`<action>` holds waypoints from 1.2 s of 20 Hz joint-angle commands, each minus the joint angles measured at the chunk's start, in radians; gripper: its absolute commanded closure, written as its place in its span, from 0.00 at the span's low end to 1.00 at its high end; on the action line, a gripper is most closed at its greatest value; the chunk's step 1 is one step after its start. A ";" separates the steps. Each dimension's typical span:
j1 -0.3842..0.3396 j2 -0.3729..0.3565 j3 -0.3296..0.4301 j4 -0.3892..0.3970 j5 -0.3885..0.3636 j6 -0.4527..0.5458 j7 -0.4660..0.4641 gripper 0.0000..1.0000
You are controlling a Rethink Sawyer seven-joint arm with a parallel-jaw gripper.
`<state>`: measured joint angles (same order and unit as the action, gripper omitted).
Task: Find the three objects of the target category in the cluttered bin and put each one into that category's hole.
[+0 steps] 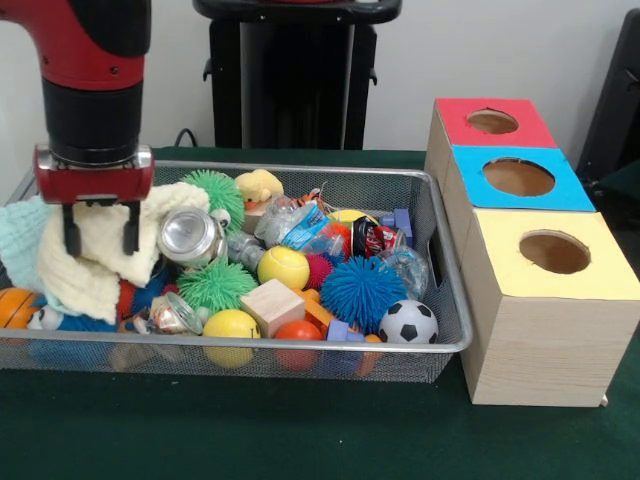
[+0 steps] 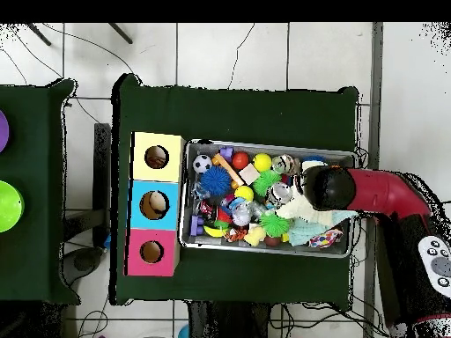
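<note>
Front view: pincer [image 1: 101,228] parted, empty, poised over cream cloth [image 1: 95,255] at left of bin [image 1: 452,335]. Overhead: one knotted piece [image 2: 326,238] at bin's lower right. Holes look empty; seemingly all three left to place.

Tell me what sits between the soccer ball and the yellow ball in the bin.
In the front view, the blue spiky ball fills the stretch between the soccer ball and the yellow ball inside the bin.

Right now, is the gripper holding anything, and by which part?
Nothing is held. The gripper is open, over the cream cloth at one end of the bin.
</note>
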<state>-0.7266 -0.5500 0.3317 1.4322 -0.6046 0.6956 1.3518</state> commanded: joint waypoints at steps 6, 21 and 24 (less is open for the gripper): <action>-0.011 0.017 0.054 -0.039 -0.091 0.158 -0.282 0.00; 0.015 0.113 0.005 -0.065 -0.135 0.214 -0.248 0.00; 0.031 0.128 -0.005 -0.082 -0.149 0.220 -0.227 0.00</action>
<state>-0.7232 -0.4994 0.3302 1.3791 -0.6688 0.7829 1.3518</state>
